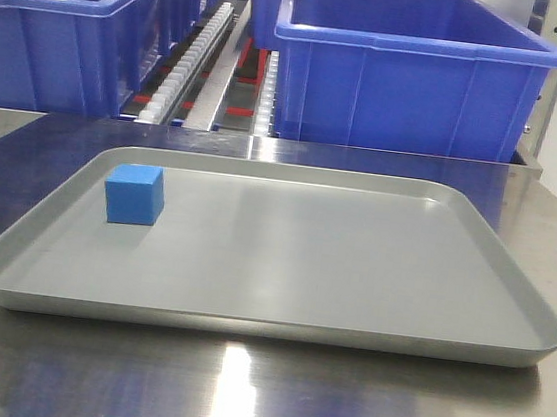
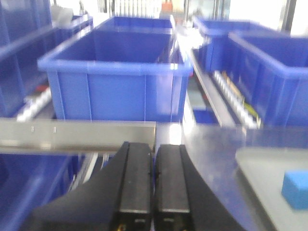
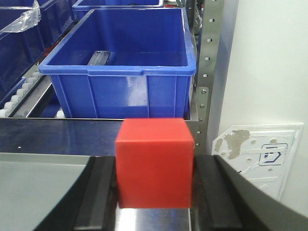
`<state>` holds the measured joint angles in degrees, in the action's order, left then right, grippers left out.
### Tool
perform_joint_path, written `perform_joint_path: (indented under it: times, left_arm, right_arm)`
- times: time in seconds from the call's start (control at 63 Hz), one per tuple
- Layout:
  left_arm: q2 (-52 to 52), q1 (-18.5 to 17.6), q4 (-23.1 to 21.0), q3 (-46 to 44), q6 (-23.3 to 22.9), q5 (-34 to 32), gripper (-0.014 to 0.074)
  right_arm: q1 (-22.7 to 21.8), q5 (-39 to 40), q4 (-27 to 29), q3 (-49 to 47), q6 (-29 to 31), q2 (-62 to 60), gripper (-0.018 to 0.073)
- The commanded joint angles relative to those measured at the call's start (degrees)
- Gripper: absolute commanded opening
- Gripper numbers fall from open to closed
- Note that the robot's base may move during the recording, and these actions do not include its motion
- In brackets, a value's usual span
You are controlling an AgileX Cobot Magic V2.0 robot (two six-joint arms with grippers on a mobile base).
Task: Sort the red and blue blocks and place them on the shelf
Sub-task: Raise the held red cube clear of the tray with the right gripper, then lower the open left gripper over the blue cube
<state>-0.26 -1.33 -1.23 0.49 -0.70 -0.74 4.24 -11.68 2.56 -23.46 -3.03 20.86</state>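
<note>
The blue block (image 1: 134, 194) rests on the left part of a shallow grey tray (image 1: 345, 332). It also shows at the lower right of the left wrist view, blue block (image 2: 296, 189). My left gripper (image 2: 153, 154) hovers left of it near the shelf's steel lip (image 2: 77, 136), shut with nothing between its fingers. My right gripper (image 3: 155, 163) is shut on the red block (image 3: 155, 159), held above the steel table in front of the shelf (image 3: 62, 134). Neither gripper appears in the front view.
Large blue bins (image 1: 404, 77) (image 1: 57, 32) stand on the shelf's roller rails (image 1: 211, 50). One bin (image 3: 120, 62) is straight ahead of the red block. A grey upright post (image 3: 207, 57) and a white wall lie to the right. The tray's corner (image 3: 38, 187) is at the lower left.
</note>
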Motion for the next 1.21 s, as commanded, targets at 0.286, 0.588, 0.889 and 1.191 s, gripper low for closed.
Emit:
perform_joint_path:
  times: [0.286,0.588,0.889,1.191]
  left_arm:
    - [9.13,-0.4,-1.02,-14.7,-0.3,3.88,0.0126]
    - [30.93,-0.4,-1.02,-29.84,-0.3,10.76,0.0126]
    - [50.13,-9.02,4.14,-41.77,-3.67,13.27,0.0126]
    - [70.47,-21.94,2.96,-57.89,-13.59,26.73,0.0126]
  right_arm:
    - [-0.36,5.18,0.15,-1.59,0.45,0.23,0.0375]
    - [-0.36,5.18,0.15,-1.59,0.45,0.23,0.0375]
    - [-0.36,5.18,0.15,-1.59,0.45,0.23,0.0375]
    - [-0.36,5.18,0.15,-1.59,0.45,0.23,0.0375]
